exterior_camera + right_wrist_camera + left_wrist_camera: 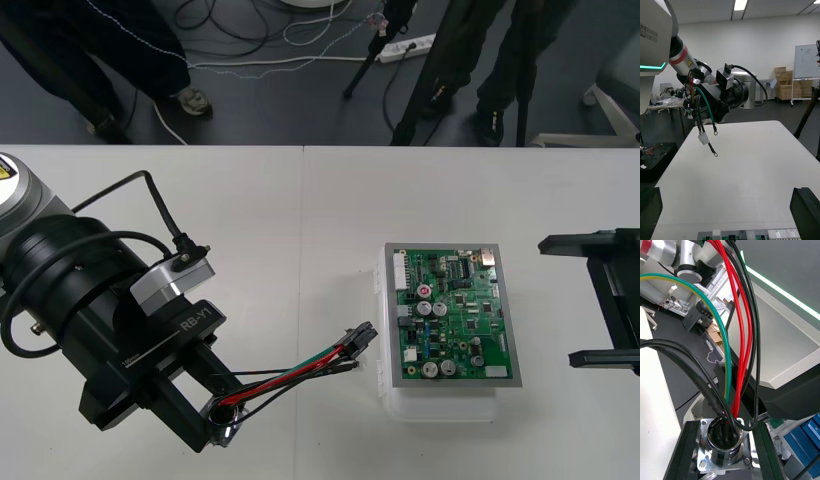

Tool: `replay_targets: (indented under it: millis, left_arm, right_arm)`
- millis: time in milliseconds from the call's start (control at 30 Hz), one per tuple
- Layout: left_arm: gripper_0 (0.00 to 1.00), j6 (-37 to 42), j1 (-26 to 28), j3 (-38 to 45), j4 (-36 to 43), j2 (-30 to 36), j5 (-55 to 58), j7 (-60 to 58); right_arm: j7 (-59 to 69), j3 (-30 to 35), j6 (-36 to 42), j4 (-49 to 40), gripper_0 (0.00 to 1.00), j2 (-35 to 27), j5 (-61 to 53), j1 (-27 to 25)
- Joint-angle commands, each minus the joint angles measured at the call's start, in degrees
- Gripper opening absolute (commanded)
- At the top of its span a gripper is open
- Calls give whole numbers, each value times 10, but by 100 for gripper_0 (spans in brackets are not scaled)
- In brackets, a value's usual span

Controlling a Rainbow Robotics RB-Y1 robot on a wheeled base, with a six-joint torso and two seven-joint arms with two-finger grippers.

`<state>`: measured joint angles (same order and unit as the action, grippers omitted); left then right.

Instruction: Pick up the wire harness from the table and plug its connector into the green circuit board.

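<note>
Shiny metal socket [724, 438], flanged, pinched between black fingers [688, 450] of left gripper [221, 420], above pale table [300, 220]. Rest of harness [300, 372]: thin supple red, green, black wires, long axis 8-to-2 o'clock. Black plug [360, 340] at free end, green circuit board [455, 315] near at its 3 o'clock. At table's 3 o'clock right gripper [603, 300] gapes empty; left nearer.

Green board [455, 315], red, black, green harness wires [290, 377]

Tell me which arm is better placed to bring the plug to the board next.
Left. The left claw is shut on the harness socket, with the plug held out toward the green circuit board. The right claw stands open and empty on the board's other side.
</note>
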<state>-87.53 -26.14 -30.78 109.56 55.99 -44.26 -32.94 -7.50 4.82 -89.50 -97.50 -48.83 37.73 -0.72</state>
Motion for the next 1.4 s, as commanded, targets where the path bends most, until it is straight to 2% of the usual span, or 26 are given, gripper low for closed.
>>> replay_targets:
  millis: [33,400,767,1400]
  left_arm:
    - [0,-25,-22,-5,3,-11,10,-43]
    - [0,-19,-22,-6,4,-13,18,-51]
    - [0,-19,-22,-6,4,-15,20,-52]
    - [0,-15,-21,-6,4,-15,20,-52]
  right_arm:
    - [21,-17,-2,-16,100,11,-2,43]
    - [89,-33,22,-16,100,36,12,105]
    - [94,-110,77,-16,100,32,-5,154]
    - [94,-199,204,-109,100,0,-64,160]
